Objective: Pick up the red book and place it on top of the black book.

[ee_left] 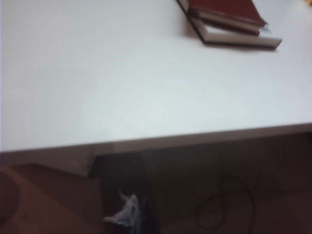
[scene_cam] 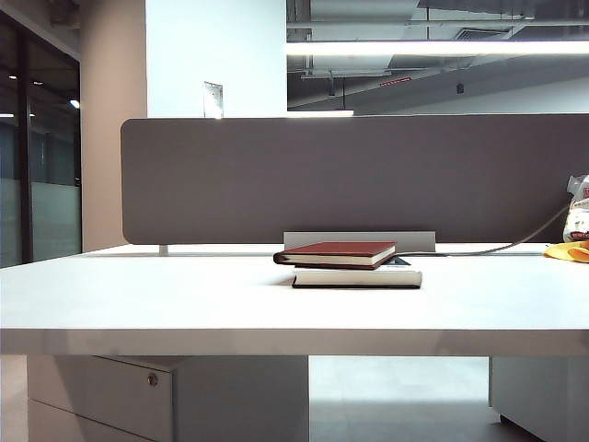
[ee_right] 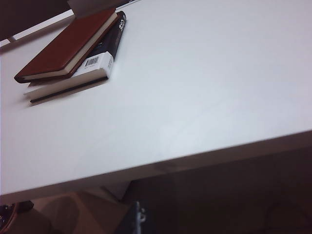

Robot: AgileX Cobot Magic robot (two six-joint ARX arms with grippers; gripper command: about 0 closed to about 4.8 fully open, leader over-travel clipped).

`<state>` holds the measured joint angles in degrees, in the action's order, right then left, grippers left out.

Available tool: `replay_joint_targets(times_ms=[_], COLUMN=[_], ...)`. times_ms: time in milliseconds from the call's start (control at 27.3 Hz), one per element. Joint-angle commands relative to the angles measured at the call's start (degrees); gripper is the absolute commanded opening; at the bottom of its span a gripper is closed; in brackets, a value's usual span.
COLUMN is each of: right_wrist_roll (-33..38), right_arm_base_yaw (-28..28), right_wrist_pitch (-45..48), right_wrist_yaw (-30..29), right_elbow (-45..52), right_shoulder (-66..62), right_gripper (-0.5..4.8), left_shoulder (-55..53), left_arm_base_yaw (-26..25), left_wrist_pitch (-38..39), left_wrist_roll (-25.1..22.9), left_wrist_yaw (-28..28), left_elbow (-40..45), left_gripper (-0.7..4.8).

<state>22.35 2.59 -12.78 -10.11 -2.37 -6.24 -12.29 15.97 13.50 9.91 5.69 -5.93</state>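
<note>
Lying flat atop black book (scene_cam: 359, 277), red book (scene_cam: 337, 252); both grippers unseen.

white table (scene_cam: 138, 304) | grey partition (scene_cam: 276, 175) behind | yellow cloth (scene_cam: 568, 250) at table's right edge

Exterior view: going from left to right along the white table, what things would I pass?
Red book stacked on the black book, near the middle → yellow object at the right edge, with a white bag above it. Neither gripper shows in this view.
</note>
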Motion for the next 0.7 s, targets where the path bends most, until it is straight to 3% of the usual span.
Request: replay_joint_targets(times_ms=[37,695], right_wrist_roll=[-0.3,-3.4], right_arm_base_yaw=[-0.1,-0.1], right_wrist_pitch=[1.1,1.1], right_wrist_yaw=[0.2,0.1], right_elbow=[0.3,1.0], right_shoulder=[0.5,0.5], right_gripper=[-0.06,-0.06], left_shoulder=[1.0,3.2], left_arm_base_yaw=[0.0,0.0], left_wrist_pitch=[-1.1,-0.8], left_wrist_roll=[-0.5,-0.5], left_wrist_yaw=[-0.5,-0.6], left_elbow=[1.0,4.4], left_gripper=[-0.05,-0.05])
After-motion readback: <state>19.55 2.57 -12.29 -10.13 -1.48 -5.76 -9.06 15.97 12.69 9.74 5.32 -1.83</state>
